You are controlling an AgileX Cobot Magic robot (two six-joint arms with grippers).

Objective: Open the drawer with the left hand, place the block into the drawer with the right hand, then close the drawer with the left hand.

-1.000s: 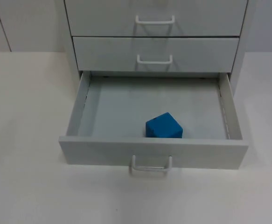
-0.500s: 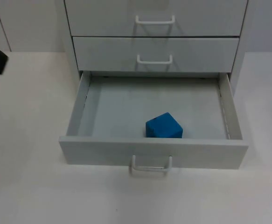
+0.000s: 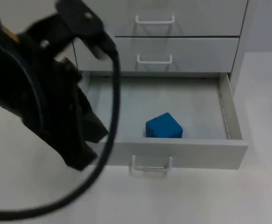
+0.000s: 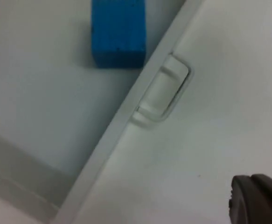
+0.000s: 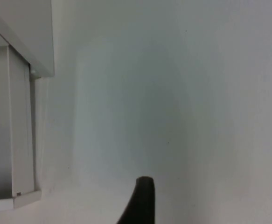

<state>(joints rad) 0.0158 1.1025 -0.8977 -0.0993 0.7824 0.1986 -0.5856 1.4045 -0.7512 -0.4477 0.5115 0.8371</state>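
The bottom drawer [image 3: 196, 154] of the white cabinet stands pulled out. A blue block [image 3: 163, 126] lies inside it near the front wall, just behind the white handle [image 3: 149, 169]. My left arm reaches in from the left over the drawer's left side. Its gripper [image 3: 80, 159] is shut with nothing in it and hangs over the drawer's front left corner, left of the handle. The left wrist view looks down on the blue block [image 4: 118, 32], the handle [image 4: 163, 91] and one black fingertip [image 4: 257, 198]. My right gripper's fingertip [image 5: 140, 200] is over bare table, open with nothing held.
Two shut upper drawers [image 3: 156, 53] with white handles sit above the open one. White table [image 3: 219, 200] lies in front of and to both sides of the cabinet. The right wrist view shows the cabinet's side [image 5: 19, 116] beside the table.
The left arm has swept in from the left edge over the drawer's left side, and its gripper has shut. Block and drawer have not moved.
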